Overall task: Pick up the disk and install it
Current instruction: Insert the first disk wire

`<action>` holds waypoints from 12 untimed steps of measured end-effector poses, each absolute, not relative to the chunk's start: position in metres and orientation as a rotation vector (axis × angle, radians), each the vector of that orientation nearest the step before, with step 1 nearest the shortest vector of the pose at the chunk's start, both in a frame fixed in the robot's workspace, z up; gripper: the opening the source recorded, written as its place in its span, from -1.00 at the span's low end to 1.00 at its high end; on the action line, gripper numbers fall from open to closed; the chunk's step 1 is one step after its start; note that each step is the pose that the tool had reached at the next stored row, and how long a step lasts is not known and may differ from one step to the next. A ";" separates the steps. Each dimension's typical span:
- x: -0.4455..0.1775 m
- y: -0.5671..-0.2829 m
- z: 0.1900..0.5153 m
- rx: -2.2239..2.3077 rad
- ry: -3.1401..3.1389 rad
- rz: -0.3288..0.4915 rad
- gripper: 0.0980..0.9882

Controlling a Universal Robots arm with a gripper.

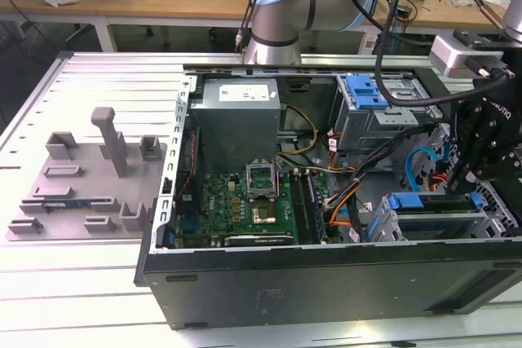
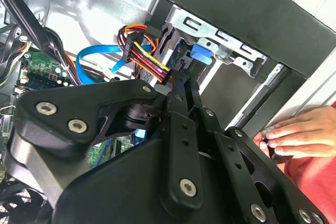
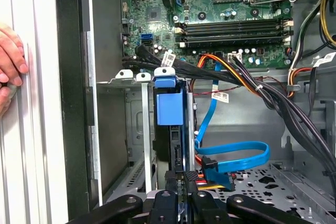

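The disk [image 1: 432, 201] stands on edge in the drive cage at the case's front corner, on the exterior view's right, with bright blue rails along its top. In the first wrist view the disk [image 3: 169, 129] shows edge-on in the cage slot, its blue tab at the far end. In the second wrist view the blue tab [image 2: 201, 53] sticks out past the dark slab of the disk. My black gripper [image 1: 469, 181] hangs right over the cage's end. In both wrist views the gripper [image 3: 181, 195] [image 2: 181, 80] is drawn narrow, shut on the disk's near end.
The open computer case [image 1: 326, 283] holds a motherboard [image 1: 245, 201], a blue data cable [image 3: 231, 156] and red-yellow power wires [image 2: 142, 51] close to the gripper. A person's hand [image 3: 10, 56] [image 2: 299, 132] rests on the table beside the case wall. A grey fixture [image 1: 81, 177] lies left of the case.
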State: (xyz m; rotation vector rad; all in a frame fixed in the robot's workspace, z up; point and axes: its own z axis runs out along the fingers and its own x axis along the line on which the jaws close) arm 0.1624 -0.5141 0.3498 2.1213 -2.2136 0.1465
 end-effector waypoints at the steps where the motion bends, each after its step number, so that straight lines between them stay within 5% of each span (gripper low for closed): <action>1: 0.162 -0.514 0.350 2.121 -2.214 0.146 -0.84; 12: 0.163 -0.514 0.348 2.121 -2.213 0.146 -0.84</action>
